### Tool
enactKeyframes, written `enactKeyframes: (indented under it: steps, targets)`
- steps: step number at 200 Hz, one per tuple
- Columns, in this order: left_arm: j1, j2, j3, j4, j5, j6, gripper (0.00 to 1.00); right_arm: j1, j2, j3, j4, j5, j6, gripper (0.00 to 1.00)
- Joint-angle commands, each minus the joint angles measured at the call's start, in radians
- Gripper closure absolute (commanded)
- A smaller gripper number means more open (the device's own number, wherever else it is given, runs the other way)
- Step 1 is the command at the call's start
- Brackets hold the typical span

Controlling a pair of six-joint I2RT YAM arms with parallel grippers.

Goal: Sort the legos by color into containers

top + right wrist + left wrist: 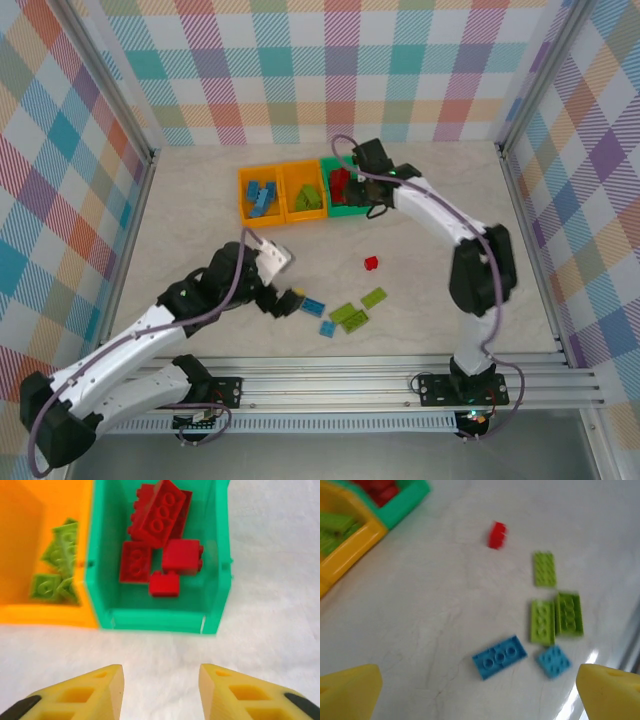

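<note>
Top external: the left pincer (290, 299) hangs over the table (190, 220), just beside a loose blue brick (312, 306). The right pincer (377, 208) is at the green bin (350, 211).

Left wrist: jaws wide apart, empty, above lime plates (543, 569) and a red brick (496, 534).

Right wrist: jaws apart, empty. Red bricks (159, 517) lie in the green bin, lime bricks (57, 555) in the adjoining orange bin (50, 615).
</note>
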Motion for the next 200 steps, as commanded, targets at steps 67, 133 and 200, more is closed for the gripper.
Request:
enactKeyframes:
  steps: [67, 133, 200]
  targets:
    - [-0.080, 0.194, 0.057, -0.264, -0.161, -1.582, 0.22, 0.006, -0.708, -0.499, -0.162, -0.526, -0.030, 0.20]
    - [-0.142, 0.491, 0.131, -0.172, -0.002, -1.682, 0.20, 0.045, -0.715, -0.568, -0.232, -0.665, -0.026, 0.02]
    - [-0.147, 0.694, 0.173, -0.070, 0.033, -1.664, 0.25, 0.047, -0.705, -0.577, -0.220, -0.603, -0.021, 0.00]
